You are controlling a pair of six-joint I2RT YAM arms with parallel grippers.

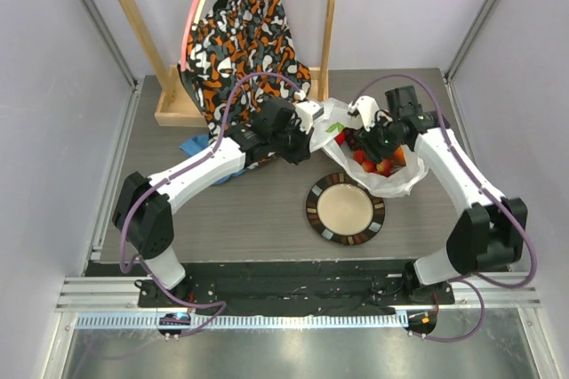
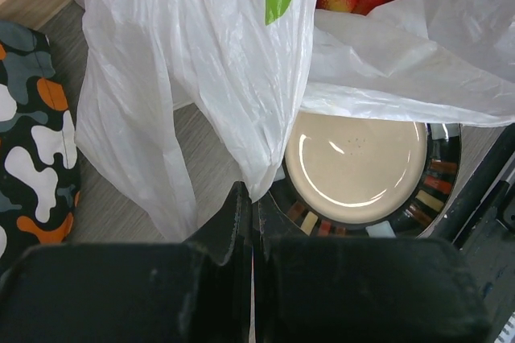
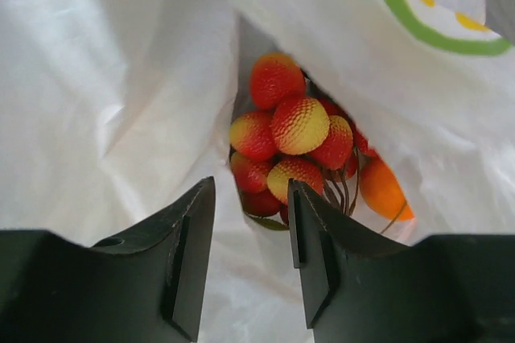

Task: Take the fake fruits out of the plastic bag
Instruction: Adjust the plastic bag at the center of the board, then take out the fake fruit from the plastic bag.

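Red strawberries [image 3: 294, 130] in plastic bag [image 3: 105, 93] lie beyond the right end effector [image 3: 251, 198].

Both arms are stretched forward and angled inward, the left hand [image 2: 249, 198] being clamped on the plastic bag [image 2: 201, 77] while the right hand [image 3: 251, 192] is held parted.

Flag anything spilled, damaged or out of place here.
Nothing stands out. The fake fruits in view sit inside the plastic bag, none loose on the table; the plate lies flat beside the bag.
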